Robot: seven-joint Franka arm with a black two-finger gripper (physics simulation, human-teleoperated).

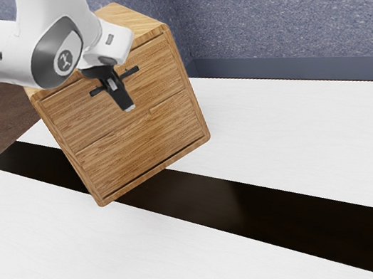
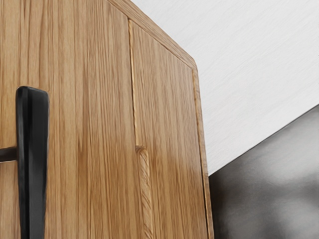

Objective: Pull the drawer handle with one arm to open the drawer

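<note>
The black two-finger gripper (image 1: pixel 124 100) half-hid the slim black bar handle (image 1: pixel 132 70) on the oak-grained wooden drawer (image 1: pixel 156 69), its clamping impossible to tell.

The upper drawer (image 1: pixel 156 69) of a light-oak cabinet (image 1: pixel 128 21) carries a slim black bar handle (image 1: pixel 132 70), set level on short stems across its front. In the wrist view the handle (image 2: pixel 32 164) stands just proud of the grained panel. The drawer front seems flush with the cabinet, so shut. The cabinet is above the white floor (image 1: pixel 301 134).
</note>
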